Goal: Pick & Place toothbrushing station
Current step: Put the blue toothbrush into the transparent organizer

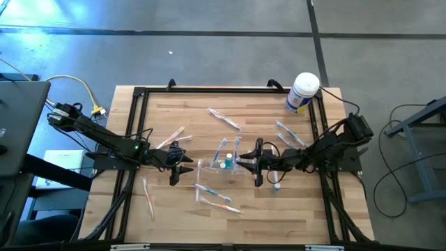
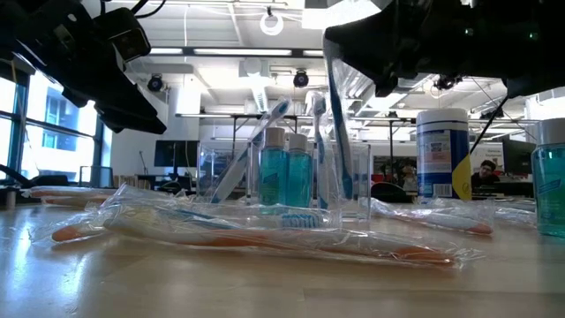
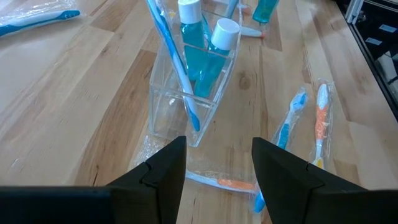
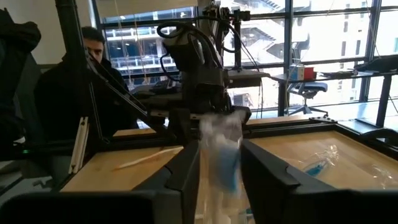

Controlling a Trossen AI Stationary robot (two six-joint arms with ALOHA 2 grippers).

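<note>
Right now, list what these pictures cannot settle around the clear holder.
- Right gripper: the blurred wrapped toothbrush between its fingers is gripped, but its fine details are lost.
- Clear holder: in the high view its edges are faint and hard to trace.
- White canister: its label is too small to read.

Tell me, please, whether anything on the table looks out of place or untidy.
Yes. Wrapped toothbrushes lie scattered at all angles around the clear holder mid-table, one far off near the left arm. A small blue bottle stands outside the holder, by the right gripper.
</note>
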